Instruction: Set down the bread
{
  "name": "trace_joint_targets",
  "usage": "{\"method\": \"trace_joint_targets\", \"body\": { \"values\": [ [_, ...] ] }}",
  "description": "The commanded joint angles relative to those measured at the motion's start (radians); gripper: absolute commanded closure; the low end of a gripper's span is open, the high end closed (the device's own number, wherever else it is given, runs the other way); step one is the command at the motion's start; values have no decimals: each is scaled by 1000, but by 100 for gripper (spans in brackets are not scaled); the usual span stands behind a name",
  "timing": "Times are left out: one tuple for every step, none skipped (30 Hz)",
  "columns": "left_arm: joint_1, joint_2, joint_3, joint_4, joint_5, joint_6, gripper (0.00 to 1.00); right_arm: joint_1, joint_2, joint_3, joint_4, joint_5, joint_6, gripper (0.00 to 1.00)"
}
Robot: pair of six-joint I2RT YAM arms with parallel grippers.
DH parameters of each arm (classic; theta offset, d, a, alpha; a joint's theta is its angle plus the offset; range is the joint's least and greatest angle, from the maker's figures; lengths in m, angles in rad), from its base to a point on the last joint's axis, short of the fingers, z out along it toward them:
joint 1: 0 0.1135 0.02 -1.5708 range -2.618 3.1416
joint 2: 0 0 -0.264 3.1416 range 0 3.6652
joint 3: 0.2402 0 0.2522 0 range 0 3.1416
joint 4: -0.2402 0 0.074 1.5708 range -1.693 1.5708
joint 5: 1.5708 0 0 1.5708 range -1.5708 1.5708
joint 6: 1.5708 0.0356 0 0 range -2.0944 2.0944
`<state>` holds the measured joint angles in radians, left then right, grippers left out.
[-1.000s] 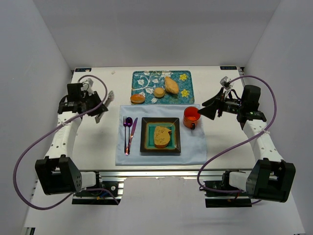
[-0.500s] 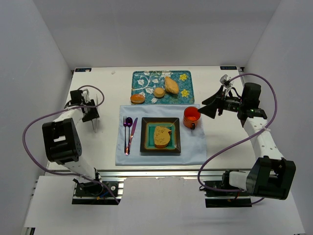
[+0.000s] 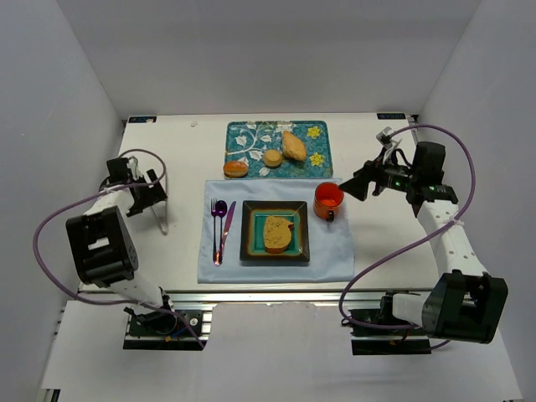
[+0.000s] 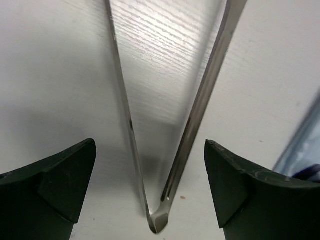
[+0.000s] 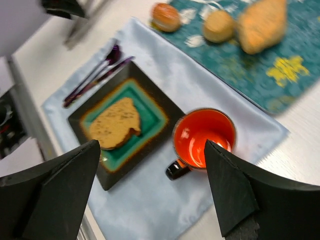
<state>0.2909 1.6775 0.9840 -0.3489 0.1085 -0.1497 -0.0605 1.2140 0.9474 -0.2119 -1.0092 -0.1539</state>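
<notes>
No writing can be read; the corner stickers [image 3: 140,120] are too small.

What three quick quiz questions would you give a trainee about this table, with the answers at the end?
1. True or false: the bread lies on the plate.
2. Which thing stands between the plate and the right gripper? A) mug B) bottle C) bowl
3. Short answer: is the left gripper open or shut?

Key: 1 true; 2 A; 3 open.
</notes>
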Motion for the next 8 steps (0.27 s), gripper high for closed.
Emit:
{"method": "trace_joint_targets", "body": {
  "values": [
    [19,-165,-11,13,52,-82,2,30,-5,79,-58,252,66,11],
    [19,-192,-25,34,69,-103,2,33,2,96,-101,326,68,11],
    [19,-225,-33,47,80,-152,2,33,15,131,-119,351,71,11],
    [19,-283,-41,62,94,-177,2,33,36,149,-132,372,79,11],
    [21,-312,-57,91,123,-197,2,33,45,163,-139,392,82,10],
    [21,-340,-68,112,141,-236,2,33,53,175,-142,399,85,11],
    [21,-385,-73,129,158,-250,2,33,64,194,-136,402,89,11],
    [21,-398,-68,126,166,-260,2,33,70,200,-121,390,103,11]
  ]
}}
